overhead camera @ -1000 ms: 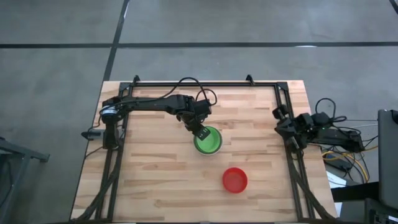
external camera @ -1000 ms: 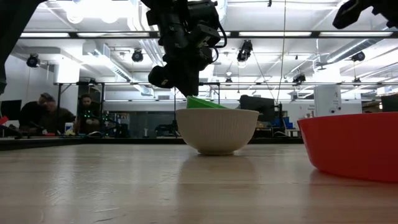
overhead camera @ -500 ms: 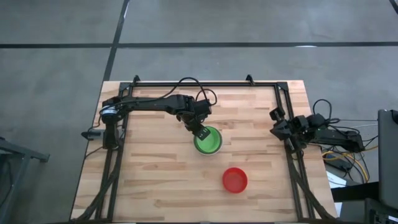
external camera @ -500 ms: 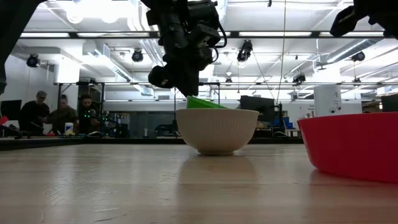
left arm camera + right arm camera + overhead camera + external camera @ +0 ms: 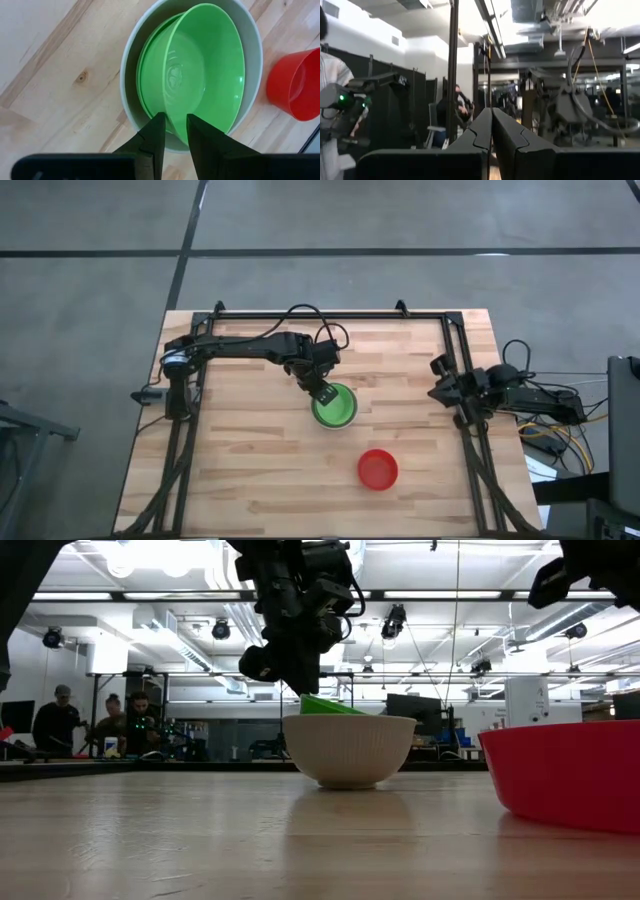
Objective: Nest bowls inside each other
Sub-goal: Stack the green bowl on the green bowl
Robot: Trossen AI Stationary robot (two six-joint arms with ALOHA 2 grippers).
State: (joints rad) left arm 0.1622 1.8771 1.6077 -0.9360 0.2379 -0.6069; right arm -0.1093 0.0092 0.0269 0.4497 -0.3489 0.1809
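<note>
The red bowl (image 5: 378, 469) sits alone on the near right of the table (image 5: 240, 470), bare boards around it. Farther in, mid-table, the left gripper (image 5: 324, 391) straddles the rim of a tilted green bowl (image 5: 200, 85) nested in the grey-white bowl (image 5: 348, 749). The right gripper (image 5: 437, 367), fingers pressed together and empty, hangs at the table's right edge.

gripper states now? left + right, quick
Left gripper: part open around the rim of the tilted top green bowl in the white bowl.
Right gripper: shut, empty, at the table's right edge.
</note>
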